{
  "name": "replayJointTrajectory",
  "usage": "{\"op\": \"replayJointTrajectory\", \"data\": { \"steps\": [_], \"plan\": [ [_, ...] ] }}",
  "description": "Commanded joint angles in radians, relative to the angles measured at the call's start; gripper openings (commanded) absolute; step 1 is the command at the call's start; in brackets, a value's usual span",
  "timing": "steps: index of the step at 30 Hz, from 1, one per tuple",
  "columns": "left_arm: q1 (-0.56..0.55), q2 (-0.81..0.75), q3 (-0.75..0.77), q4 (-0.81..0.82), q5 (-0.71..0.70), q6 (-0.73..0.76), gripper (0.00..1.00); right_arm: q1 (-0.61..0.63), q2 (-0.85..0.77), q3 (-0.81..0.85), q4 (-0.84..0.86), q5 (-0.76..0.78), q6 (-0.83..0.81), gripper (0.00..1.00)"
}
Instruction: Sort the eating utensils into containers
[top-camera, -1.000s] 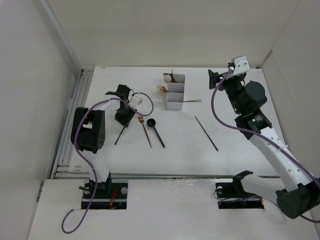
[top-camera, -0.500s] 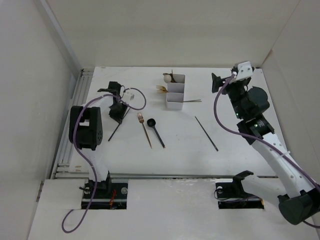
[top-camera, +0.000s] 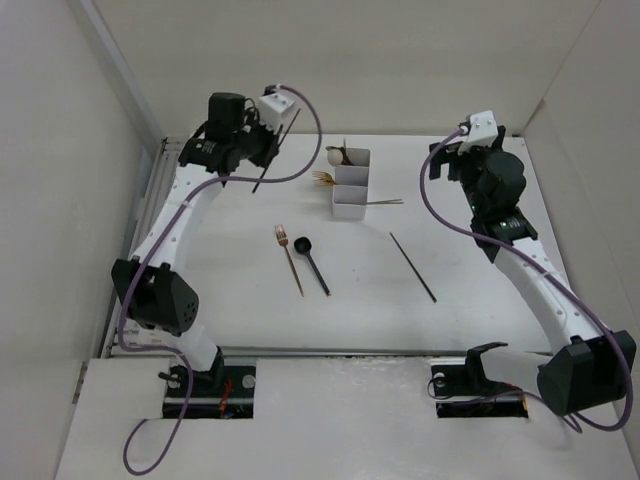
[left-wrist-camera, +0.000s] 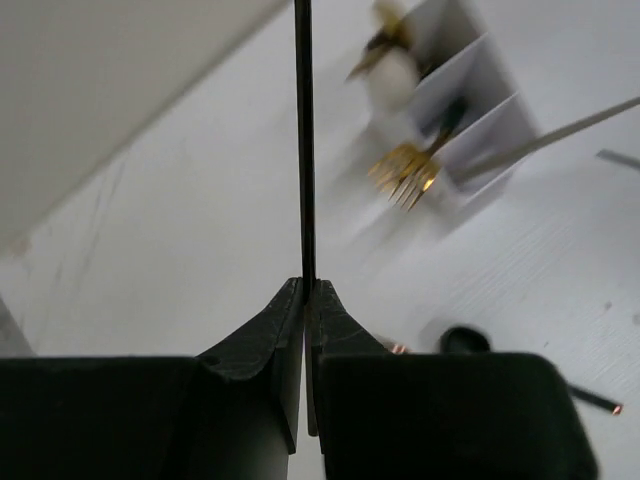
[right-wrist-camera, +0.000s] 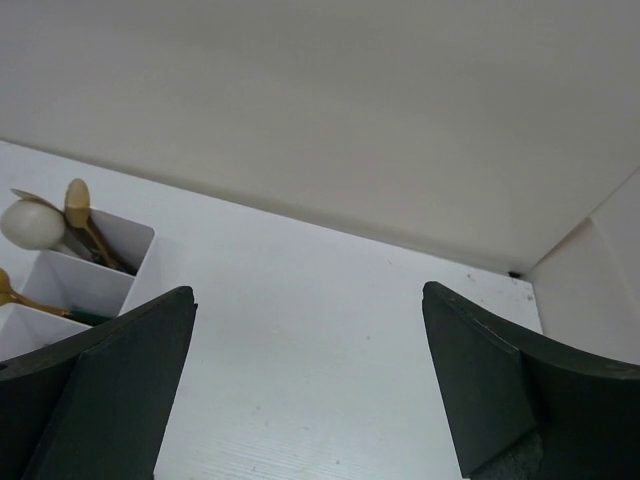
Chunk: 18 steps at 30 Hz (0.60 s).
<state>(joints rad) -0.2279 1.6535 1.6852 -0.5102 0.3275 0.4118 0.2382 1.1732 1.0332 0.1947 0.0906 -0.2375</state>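
Your left gripper (top-camera: 266, 148) is raised over the table's (top-camera: 480, 290) far-left corner, its fingers (left-wrist-camera: 262, 330) clamped on a dark chopstick (left-wrist-camera: 303, 140). From the top view, that chopstick hangs tilted in the air, left of the white box (top-camera: 349, 210) and apart from it.

Your right gripper (right-wrist-camera: 308, 295) is up near the far-right corner with its fingers wide apart and nothing between them.

In the box, the far compartment holds spoons (right-wrist-camera: 30, 222). A gold fork (top-camera: 320, 178) pokes out of the middle one to the left. A thin gold utensil (top-camera: 385, 202) sticks out to the right of the near one; you cannot tell what kind it is.

On the table in front of the box lie a copper fork (top-camera: 290, 258) and a black spoon (top-camera: 312, 262), close together. A second chopstick (top-camera: 412, 266) lies to their right, well apart.
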Motion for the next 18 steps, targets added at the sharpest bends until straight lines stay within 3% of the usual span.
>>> {"op": "replayJointTrajectory", "data": {
  "steps": [1, 5, 10, 18],
  "plan": [
    [-0.094, 0.008, 0.108, 0.065, 0.135, 0.019, 0.0, -0.017, -0.014, 0.062, 0.031, -0.02, -0.034, 1.0],
    [-0.212, 0.101, 0.157, 0.14, 0.225, 0.044, 0.0, -0.026, -0.014, 0.082, 0.031, -0.032, -0.069, 1.0],
    [-0.284, 0.213, 0.198, 0.245, 0.314, 0.055, 0.0, -0.062, -0.001, 0.103, 0.031, -0.074, -0.069, 1.0],
    [-0.326, 0.41, 0.36, 0.334, 0.292, 0.076, 0.0, -0.082, 0.048, 0.149, 0.031, -0.1, -0.1, 1.0]
  ]
}}
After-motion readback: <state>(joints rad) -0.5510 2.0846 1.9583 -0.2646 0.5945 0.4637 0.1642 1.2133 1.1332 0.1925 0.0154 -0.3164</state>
